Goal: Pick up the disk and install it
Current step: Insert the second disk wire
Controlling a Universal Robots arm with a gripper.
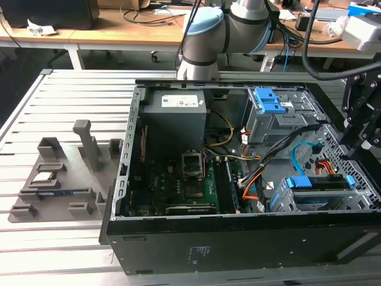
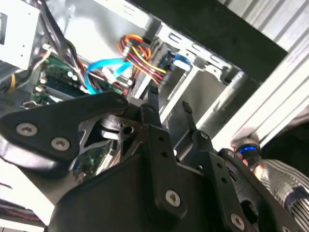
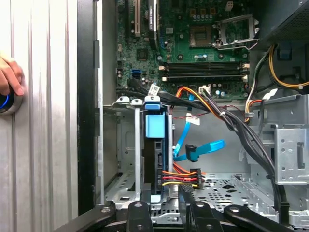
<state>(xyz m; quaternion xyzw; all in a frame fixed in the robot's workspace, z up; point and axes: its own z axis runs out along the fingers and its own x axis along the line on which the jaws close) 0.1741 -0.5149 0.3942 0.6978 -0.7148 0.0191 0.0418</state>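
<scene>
I had the tool [image 2: 169, 104] hanging over the open computer case [image 1: 238, 238], at the end of the case on the exterior view's right, and in the second wrist view its two black fingers [image 2: 153, 96] stood apart with nothing between them. The disk [image 3: 155, 145] sat on edge in the metal drive cage [image 3: 123, 159] just beside the case's side wall, its bright blue frame showing at the top; in the exterior view I saw it as a blue-framed drive [image 1: 315, 185] in the bay at the case's corner nearest the camera on that view's right. Orange, red and yellow power wires [image 3: 181, 176] ran to a connector right at the disk's lower end, and a light blue data cable [image 3: 193, 147] curled loose beside it. The green motherboard [image 3: 203, 43] lay beyond the cage, and the grey power-supply box [image 1: 175, 113] sat at the far wall of the case. A bare blue caddy [image 1: 268, 101] rested in the upper bay. A grey parts fixture [image 1: 59, 179] lay on the slatted tabletop [image 1: 36, 250] near its edge on the exterior view's left. A person's hand [image 3: 10, 75] rested on a blue-lit button [image 3: 5, 101] on the tabletop beside the case.
</scene>
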